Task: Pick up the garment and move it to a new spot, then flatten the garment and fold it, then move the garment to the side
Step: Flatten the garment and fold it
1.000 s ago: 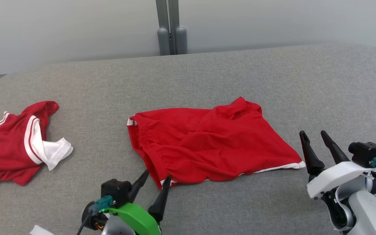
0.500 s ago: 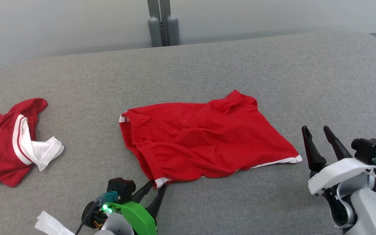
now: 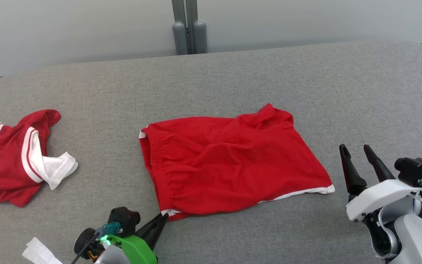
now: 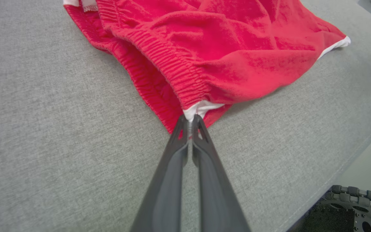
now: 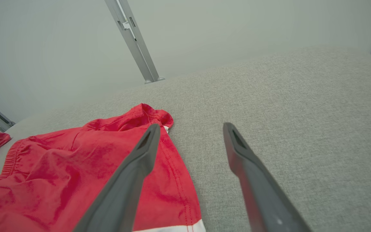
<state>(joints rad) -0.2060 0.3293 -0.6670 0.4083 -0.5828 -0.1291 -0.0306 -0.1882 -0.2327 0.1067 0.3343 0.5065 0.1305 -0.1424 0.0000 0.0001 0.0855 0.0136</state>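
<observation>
The left end effector (image 4: 190,120) is clenched on the near corner of the red shorts (image 4: 237,42), its two dark fingers pressed together on the white trim where the elastic waistband ends. From that pinch the shorts (image 3: 233,161) spread away from the robot and off to its right, lying on the grey fabric-covered desk (image 3: 306,80) near its middle. Their long axis runs across the head view: waistband toward the left, white-edged leg hem toward the right. The far right corner is bunched and turned over on itself, so the cloth is not yet flat. The right end effector (image 3: 355,150) is released, fingers spread, and stands just beside the hem's near corner, to its right and not touching the cloth; its own camera shows the shorts (image 5: 76,167) lying left of and under its left finger. Judged from this, the right arm is the nearer one for taking the hem end. A second red-and-white garment (image 3: 9,165) lies well apart at the desk's left.
</observation>
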